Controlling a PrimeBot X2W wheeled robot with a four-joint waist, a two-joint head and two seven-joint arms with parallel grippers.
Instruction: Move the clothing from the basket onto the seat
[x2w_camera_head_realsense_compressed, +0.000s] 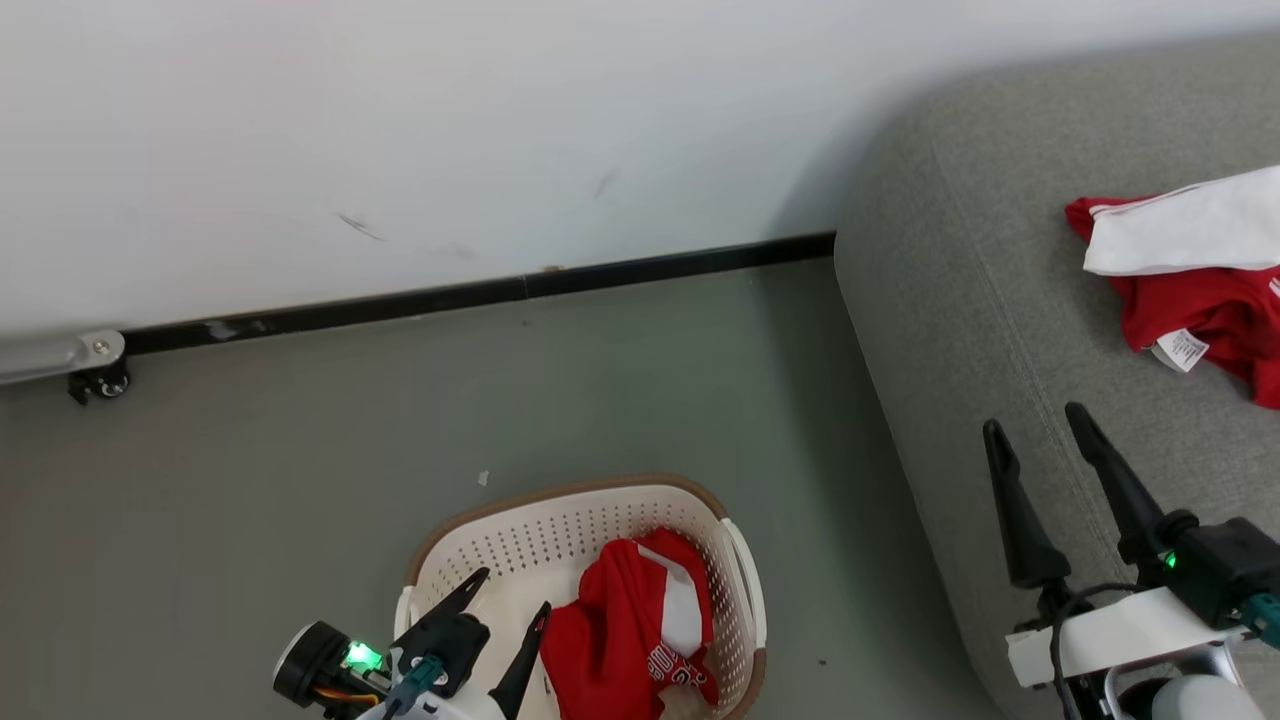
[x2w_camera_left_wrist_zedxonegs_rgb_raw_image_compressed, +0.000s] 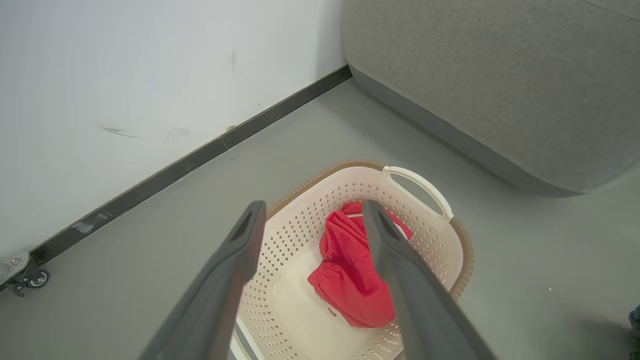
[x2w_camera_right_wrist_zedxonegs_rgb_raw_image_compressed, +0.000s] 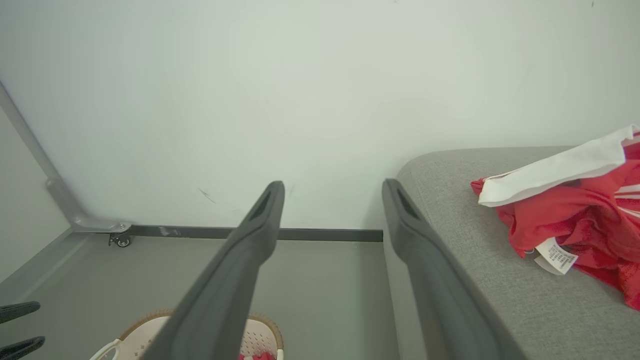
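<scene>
A cream basket (x2w_camera_head_realsense_compressed: 560, 512) stands on the floor, holding one crumpled red garment (x2w_camera_head_realsense_compressed: 620, 640) with a white panel and lettering. My left gripper (x2w_camera_head_realsense_compressed: 515, 590) hovers open over the basket's left side, empty; the left wrist view has its tips (x2w_camera_left_wrist_zedxonegs_rgb_raw_image_compressed: 314, 205) above the red garment (x2w_camera_left_wrist_zedxonegs_rgb_raw_image_compressed: 350, 270) in the basket (x2w_camera_left_wrist_zedxonegs_rgb_raw_image_compressed: 430, 240). A second red and white garment (x2w_camera_head_realsense_compressed: 1200, 310) with a white tag lies on the grey seat (x2w_camera_head_realsense_compressed: 960, 300). My right gripper (x2w_camera_head_realsense_compressed: 1033, 420) is open and empty over the seat's left edge, left of that garment (x2w_camera_right_wrist_zedxonegs_rgb_raw_image_compressed: 575, 215).
A white wall with a black skirting board (x2w_camera_head_realsense_compressed: 480, 295) runs behind the basket. A metal frame leg on a caster (x2w_camera_head_realsense_compressed: 98, 380) sits at the far left. Grey floor (x2w_camera_head_realsense_compressed: 300, 480) lies between wall, basket and seat.
</scene>
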